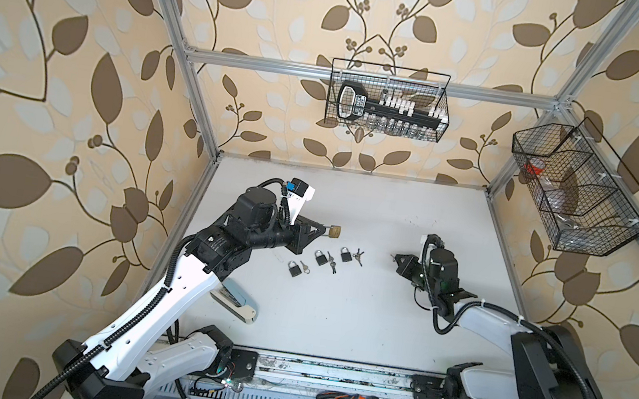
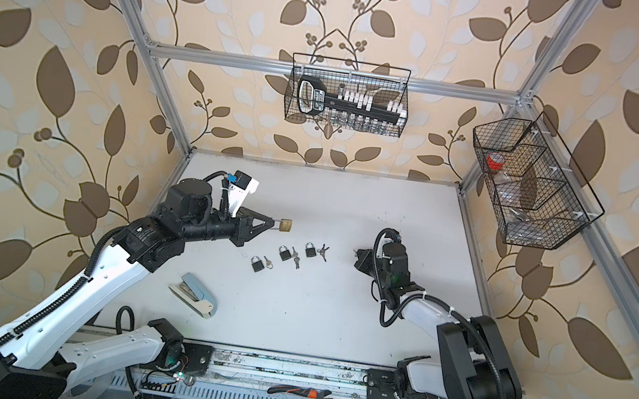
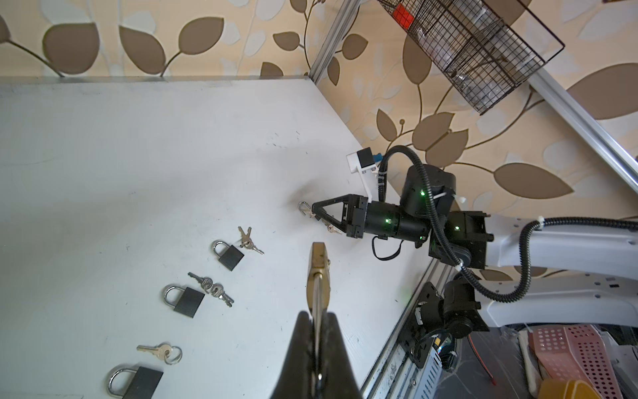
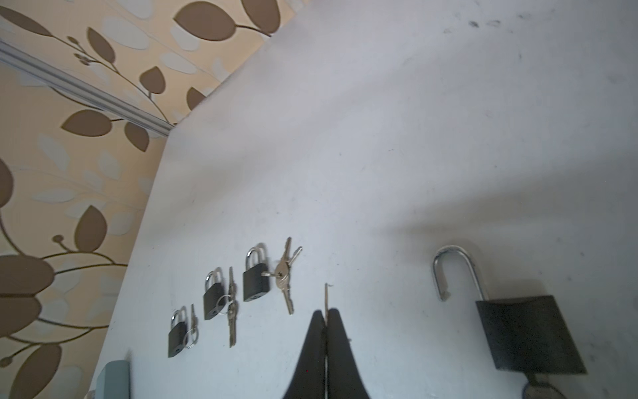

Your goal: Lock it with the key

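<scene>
The left jaws clamp the brass padlock (image 1: 335, 232) by its shackle above the worktop (image 1: 336, 316), and across from it, well apart, the right jaws sit closed on a key (image 4: 326, 297).

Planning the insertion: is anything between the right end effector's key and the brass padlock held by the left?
Nothing visible. Only bare table shows between the key and brass padlock; the nearest black padlock lies flat to one side, an open padlock beside the key.
</scene>
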